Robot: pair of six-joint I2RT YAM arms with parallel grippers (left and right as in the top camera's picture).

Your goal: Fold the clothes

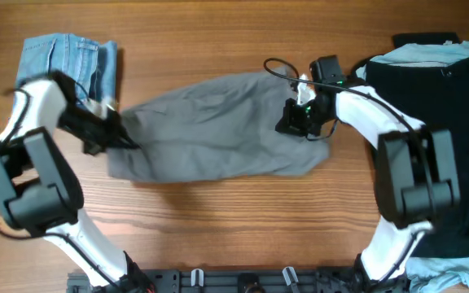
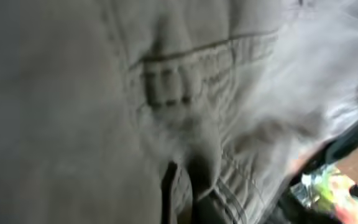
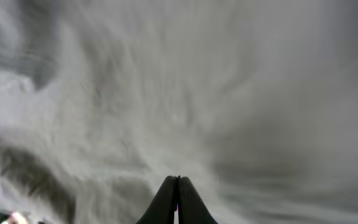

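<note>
The grey shorts lie spread across the middle of the table. My left gripper is at their left end, shut on a fold of grey cloth near the stitched waistband. My right gripper is on their upper right part. Its fingers are pressed together with grey cloth filling the view; it seems to pinch the cloth. Light-blue denim shorts lie folded at the far left. A black piece and a pale-blue piece lie at the right.
The wooden table shows in front of the shorts. More pale-blue cloth lies at the front right corner. The arm bases stand along the front edge.
</note>
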